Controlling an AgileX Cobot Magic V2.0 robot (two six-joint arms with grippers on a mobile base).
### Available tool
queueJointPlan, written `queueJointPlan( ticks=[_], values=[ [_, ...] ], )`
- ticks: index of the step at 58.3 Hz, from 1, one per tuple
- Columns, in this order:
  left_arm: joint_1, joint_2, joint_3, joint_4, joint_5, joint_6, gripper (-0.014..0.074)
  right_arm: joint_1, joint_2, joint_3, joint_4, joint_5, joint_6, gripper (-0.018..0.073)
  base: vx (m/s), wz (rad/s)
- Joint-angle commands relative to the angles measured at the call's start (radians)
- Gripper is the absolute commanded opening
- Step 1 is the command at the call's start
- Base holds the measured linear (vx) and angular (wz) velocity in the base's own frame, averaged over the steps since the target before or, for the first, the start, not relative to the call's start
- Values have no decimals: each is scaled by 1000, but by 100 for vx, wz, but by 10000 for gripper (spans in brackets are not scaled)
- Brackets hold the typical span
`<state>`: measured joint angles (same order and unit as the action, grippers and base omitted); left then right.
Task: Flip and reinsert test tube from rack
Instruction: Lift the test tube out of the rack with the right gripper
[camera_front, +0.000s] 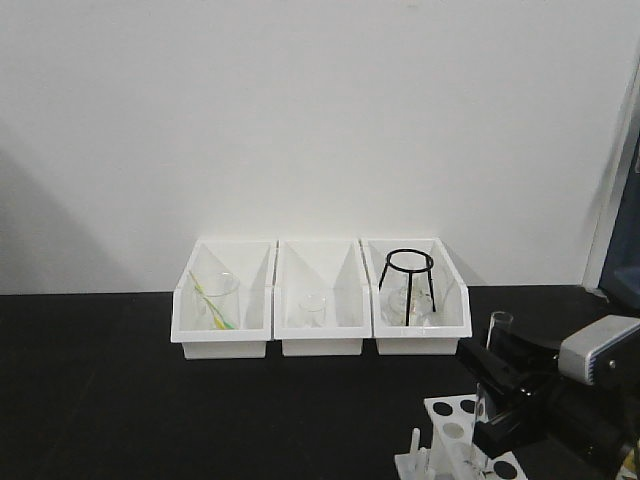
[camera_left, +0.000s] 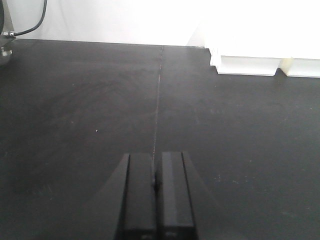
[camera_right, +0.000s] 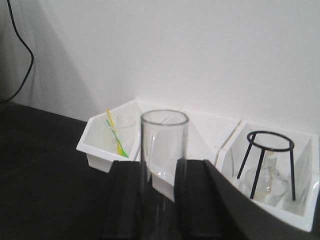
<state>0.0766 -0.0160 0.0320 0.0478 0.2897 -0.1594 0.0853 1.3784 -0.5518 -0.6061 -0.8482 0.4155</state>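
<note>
My right gripper (camera_right: 162, 172) is shut on the clear test tube (camera_right: 164, 135), which stands upright between the fingers (camera_right: 127, 200) with its open rim on top. In the front view the tube's rim (camera_front: 499, 322) sticks up above the right gripper (camera_front: 492, 385) at the lower right. A clear length of tube (camera_front: 479, 425) runs down below it to the white rack (camera_front: 447, 432). I cannot tell whether its bottom sits in a hole. My left gripper (camera_left: 156, 162) is shut and empty, low over the black table. The rack does not show in either wrist view.
Three white open-front bins stand along the back wall. The left bin (camera_front: 222, 338) holds a beaker with a yellow-green stick. The middle bin (camera_front: 320, 340) holds a small beaker. The right bin (camera_front: 415, 338) holds a black wire tripod (camera_front: 408, 283). The tabletop (camera_front: 100, 400) is black.
</note>
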Motion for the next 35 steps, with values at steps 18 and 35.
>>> queueJointPlan(
  ticks=[18, 35],
  values=[
    [-7, -11, 0, -4, -87, 0, -6, -3, -249, -147, -8, 281, 145, -9, 0, 0],
    [-7, -11, 0, -4, -87, 0, -6, -3, -253, -237, -391, 481, 107, -9, 0, 0]
  ],
)
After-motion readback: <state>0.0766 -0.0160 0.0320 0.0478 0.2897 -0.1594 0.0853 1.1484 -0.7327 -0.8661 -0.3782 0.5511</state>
